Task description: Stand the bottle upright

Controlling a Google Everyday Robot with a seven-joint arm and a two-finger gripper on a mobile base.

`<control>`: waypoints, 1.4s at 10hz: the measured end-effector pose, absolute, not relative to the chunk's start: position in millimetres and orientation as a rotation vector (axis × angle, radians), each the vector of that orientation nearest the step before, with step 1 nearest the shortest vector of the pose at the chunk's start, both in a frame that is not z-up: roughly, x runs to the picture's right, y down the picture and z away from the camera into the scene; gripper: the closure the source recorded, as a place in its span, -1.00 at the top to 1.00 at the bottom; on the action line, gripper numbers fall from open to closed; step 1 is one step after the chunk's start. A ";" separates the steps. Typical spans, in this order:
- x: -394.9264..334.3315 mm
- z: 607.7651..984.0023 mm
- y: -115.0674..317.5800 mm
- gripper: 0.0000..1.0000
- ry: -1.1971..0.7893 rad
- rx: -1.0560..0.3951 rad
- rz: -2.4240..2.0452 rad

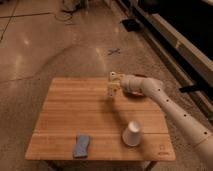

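The small clear bottle stands roughly upright on the far right part of the wooden table. It looks pale and faint against the wood. My gripper is right at the bottle's upper part, reaching in from the right on the white arm. The gripper hides the top of the bottle.
A white paper cup stands upside down near the front right of the table. A blue sponge lies at the front edge. An orange-red dish sits behind the arm at the table's right side. Shiny floor surrounds the table.
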State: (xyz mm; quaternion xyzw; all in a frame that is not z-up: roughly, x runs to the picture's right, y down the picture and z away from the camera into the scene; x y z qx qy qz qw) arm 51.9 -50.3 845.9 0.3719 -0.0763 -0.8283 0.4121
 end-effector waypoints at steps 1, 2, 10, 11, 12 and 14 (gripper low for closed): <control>52.9 848.7 -46.3 -0.74 -0.193 0.934 -2.092; 53.9 851.6 -42.2 -0.55 -0.198 0.930 -2.098; 58.7 866.4 -25.5 0.60 -0.228 0.886 -2.116; 59.1 867.1 -24.8 0.60 -0.231 0.883 -2.116; 59.0 867.2 -24.6 0.60 -0.233 0.880 -2.117; 57.9 865.4 -25.9 0.60 -0.237 0.882 -2.114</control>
